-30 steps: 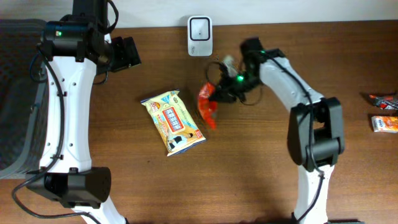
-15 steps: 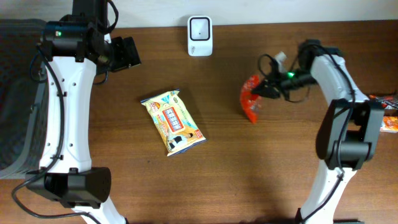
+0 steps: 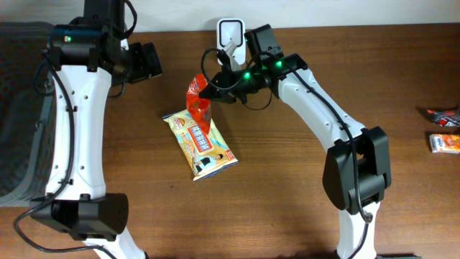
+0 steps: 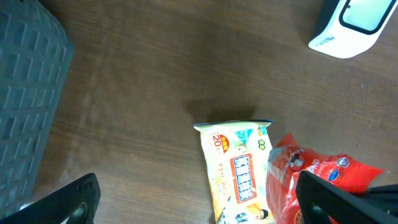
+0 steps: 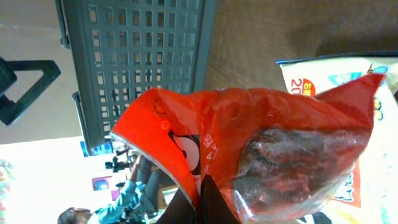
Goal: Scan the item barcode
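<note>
Movement past the scanner (image 3: 231,32): red snack packet (image 3: 198,97) is now hanging left of it, over the yellow packet (image 3: 201,142), after being well right moments ago. The right gripper (image 3: 214,91) is pinching it tight; left gripper (image 3: 147,61) is idling, spread wide, empty. Probably sweeping for a read.

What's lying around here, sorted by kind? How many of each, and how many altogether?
Big snack packs: 2 (red bag in the right claw, yellow pack)
Small packets at the right edge: 2
White scanner: 1
Grey crate: 1
Total: 6
</note>
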`<control>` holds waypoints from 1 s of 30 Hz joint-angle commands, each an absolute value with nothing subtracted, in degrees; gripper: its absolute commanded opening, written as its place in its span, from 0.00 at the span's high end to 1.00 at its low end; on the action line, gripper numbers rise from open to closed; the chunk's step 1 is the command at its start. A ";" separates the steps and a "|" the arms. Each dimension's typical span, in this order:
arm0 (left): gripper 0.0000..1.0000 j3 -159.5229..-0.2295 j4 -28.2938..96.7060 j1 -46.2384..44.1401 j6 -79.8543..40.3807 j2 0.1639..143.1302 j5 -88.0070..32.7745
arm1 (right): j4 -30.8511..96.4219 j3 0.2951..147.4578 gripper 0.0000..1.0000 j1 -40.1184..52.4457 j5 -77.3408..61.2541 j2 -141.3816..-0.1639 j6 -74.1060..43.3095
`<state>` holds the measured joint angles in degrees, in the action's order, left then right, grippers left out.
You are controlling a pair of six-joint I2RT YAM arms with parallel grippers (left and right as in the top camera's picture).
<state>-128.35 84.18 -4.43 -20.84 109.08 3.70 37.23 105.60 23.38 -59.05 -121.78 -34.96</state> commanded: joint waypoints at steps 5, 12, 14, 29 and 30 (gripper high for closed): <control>0.01 -128.25 84.09 -4.43 -21.41 109.16 4.32 | 35.59 104.31 0.96 25.93 -61.25 -124.79 -39.92; 0.01 -128.25 84.09 -4.45 -21.41 109.16 4.32 | 33.61 96.53 0.96 24.25 -55.31 -126.10 -38.24; 0.01 -128.25 84.09 -4.43 -21.41 109.14 4.32 | 35.83 96.05 0.96 22.90 -51.44 -126.06 -32.08; 0.01 -128.25 84.09 -4.43 -21.41 109.16 4.32 | 77.62 113.73 0.01 8.23 -5.17 -123.44 -12.29; 0.01 -128.25 84.09 -4.43 -21.41 109.16 4.32 | 78.56 114.24 0.01 8.23 -3.88 -123.44 -12.29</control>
<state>-128.35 84.16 -4.43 -20.84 109.08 3.68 76.75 111.87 8.32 -13.34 -124.77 -14.09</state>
